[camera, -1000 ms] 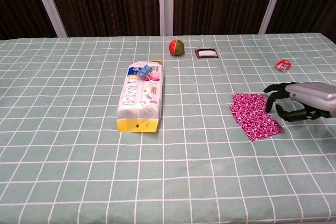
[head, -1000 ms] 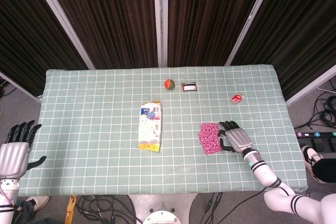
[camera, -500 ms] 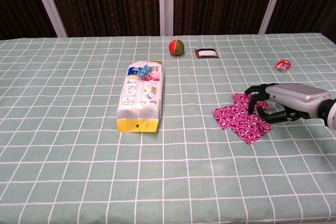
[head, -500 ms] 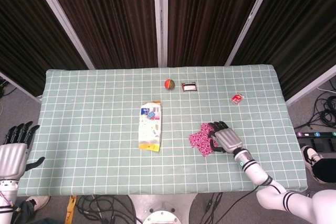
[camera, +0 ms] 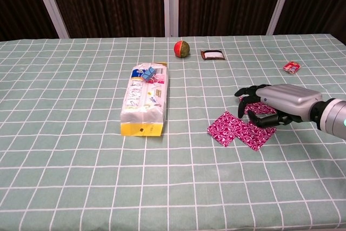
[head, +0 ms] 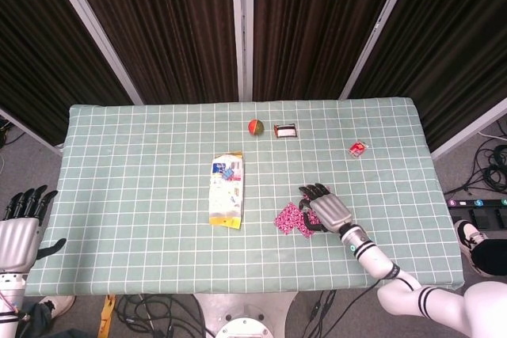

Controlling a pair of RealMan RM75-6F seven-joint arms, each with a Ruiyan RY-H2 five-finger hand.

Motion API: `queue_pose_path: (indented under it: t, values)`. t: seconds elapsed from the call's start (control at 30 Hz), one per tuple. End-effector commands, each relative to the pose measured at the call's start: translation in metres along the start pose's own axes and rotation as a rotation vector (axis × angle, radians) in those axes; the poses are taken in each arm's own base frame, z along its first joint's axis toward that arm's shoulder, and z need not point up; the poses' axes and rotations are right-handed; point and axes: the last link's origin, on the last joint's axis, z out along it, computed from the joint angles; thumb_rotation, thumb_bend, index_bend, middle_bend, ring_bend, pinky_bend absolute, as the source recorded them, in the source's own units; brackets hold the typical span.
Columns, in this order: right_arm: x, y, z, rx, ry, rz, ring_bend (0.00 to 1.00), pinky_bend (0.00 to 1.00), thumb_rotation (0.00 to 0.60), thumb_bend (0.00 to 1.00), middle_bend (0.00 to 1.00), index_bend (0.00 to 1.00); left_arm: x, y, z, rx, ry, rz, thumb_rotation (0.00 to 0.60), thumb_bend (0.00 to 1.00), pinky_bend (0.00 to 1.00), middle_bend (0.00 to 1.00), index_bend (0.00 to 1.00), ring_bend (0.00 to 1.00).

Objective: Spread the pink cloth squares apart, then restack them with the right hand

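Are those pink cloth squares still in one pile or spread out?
Partly spread: the pink cloth squares fan out flat, overlapping, under the right robot hand.

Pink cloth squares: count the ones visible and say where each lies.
3 clearly show. One pink cloth square lies free, left of the right hand; the other two pink cloth squares sit partly under that hand's fingers. More may be hidden beneath the hand.

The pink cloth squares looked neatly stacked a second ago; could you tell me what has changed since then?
The right hand slid leftward over the pink cloth squares, dragging them into a spread, one square now lying apart to the left. The left hand, snack packet and ball stayed put.
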Motion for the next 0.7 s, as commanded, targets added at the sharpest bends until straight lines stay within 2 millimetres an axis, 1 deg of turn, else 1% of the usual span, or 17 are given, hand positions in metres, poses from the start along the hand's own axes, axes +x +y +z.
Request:
queue_pose_path:
  t: [0.03,0.27,0.37,0.6,0.7]
  values:
    - [-0.001,0.002,-0.003,-0.004,-0.011,-0.016,0.00,0.00,0.180,0.62,0.05,0.34,-0.001,0.001,0.000,-0.003,-0.001,0.000,0.600,0.02,0.12,0.19,0.20,0.10]
    - [-0.009,0.007,-0.010,-0.020,-0.042,-0.031,0.00,0.00,0.175,0.62,0.05,0.34,0.000,0.000,-0.002,-0.001,0.002,-0.002,0.600,0.02,0.12,0.19,0.20,0.10]
    - [-0.010,0.010,-0.018,-0.021,-0.041,-0.036,0.00,0.00,0.182,0.62,0.05,0.34,0.000,0.001,-0.002,-0.004,0.003,-0.002,0.600,0.02,0.12,0.19,0.20,0.10]
    - [-0.012,0.014,-0.039,-0.018,-0.046,-0.053,0.00,0.00,0.174,0.62,0.05,0.34,0.000,0.002,-0.001,-0.013,0.006,-0.002,0.600,0.02,0.12,0.19,0.20,0.10]
    - [-0.008,0.014,-0.043,-0.011,-0.013,-0.044,0.00,0.00,0.175,0.60,0.05,0.34,0.000,0.003,-0.001,-0.014,0.010,-0.002,0.600,0.02,0.12,0.19,0.20,0.10]
